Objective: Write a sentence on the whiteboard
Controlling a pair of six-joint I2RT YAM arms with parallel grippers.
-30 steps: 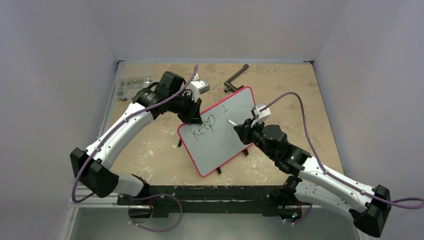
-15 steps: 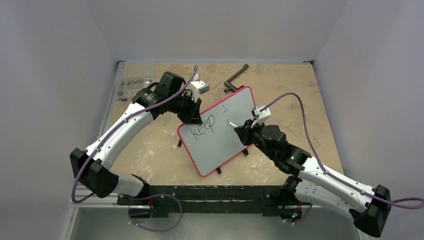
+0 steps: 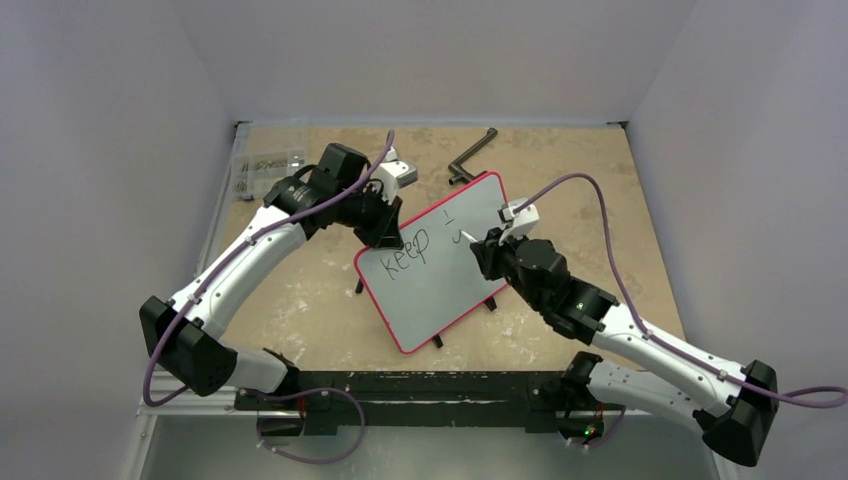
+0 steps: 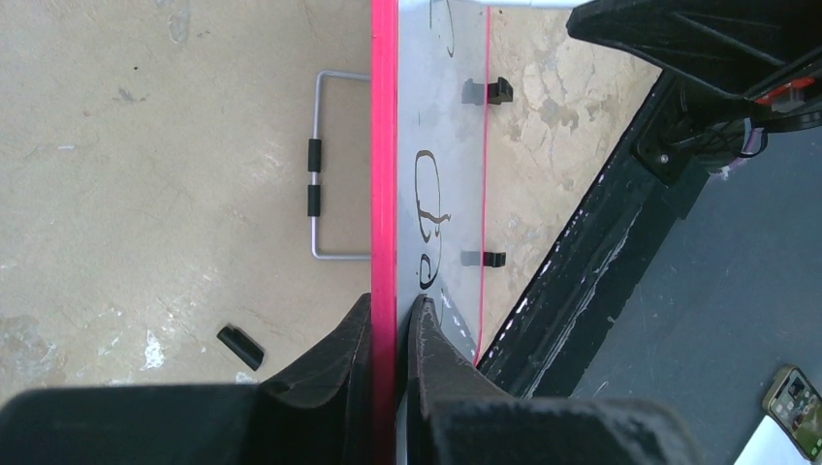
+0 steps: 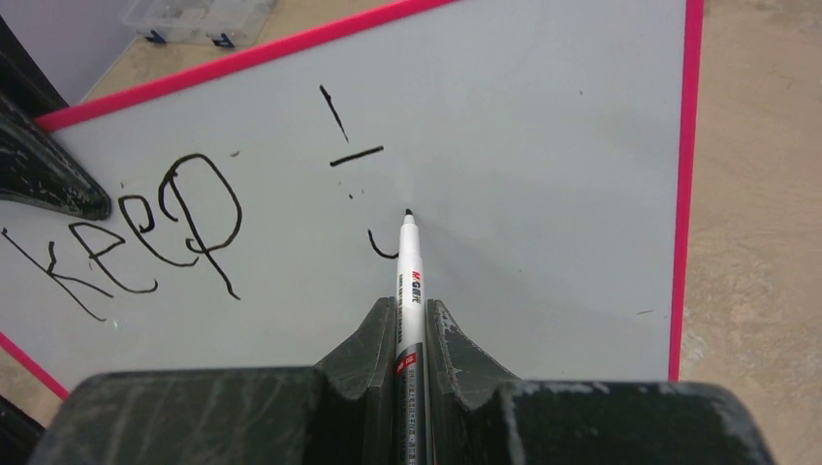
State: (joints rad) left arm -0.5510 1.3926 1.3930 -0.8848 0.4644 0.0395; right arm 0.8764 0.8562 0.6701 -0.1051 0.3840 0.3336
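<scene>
Since 1 second ago my right gripper [image 3: 481, 248] has slid toward the far end of the board [image 3: 440, 290], and 1 fresh curved stroke now sits below the 2 older short lines. That gripper is clamped on 1 marker [image 5: 407, 266], its 2 fingers [image 5: 361, 341] pinching the white barrel. The black tip touches the board [image 5: 543, 145] just right of the new curve. My left gripper [image 3: 388, 234] is closed on the board's red rim at the left corner. In its wrist view, 1 finger sits on each side of the rim [image 4: 384, 145]. The board sits mid-table [image 3: 300, 300] between my 2 arms, turned so that 1 corner points at the near edge. From above, 3 small black feet show at its near sides. The sentence [image 5: 145, 232] so far holds 1 whole word, "KEEP", in 4 letters. After it come 1 slanted stroke, 1 dash under it, 1 tiny dot and the 1 curve. Behind the board the left wrist view shows 1 wire loop [image 4: 318, 165] with 2 black sleeves. Elsewhere on the table are 1 dark crank handle [image 3: 472, 160] beyond the board's far corner and 1 clear box [image 3: 265, 165] at the far left.
</scene>
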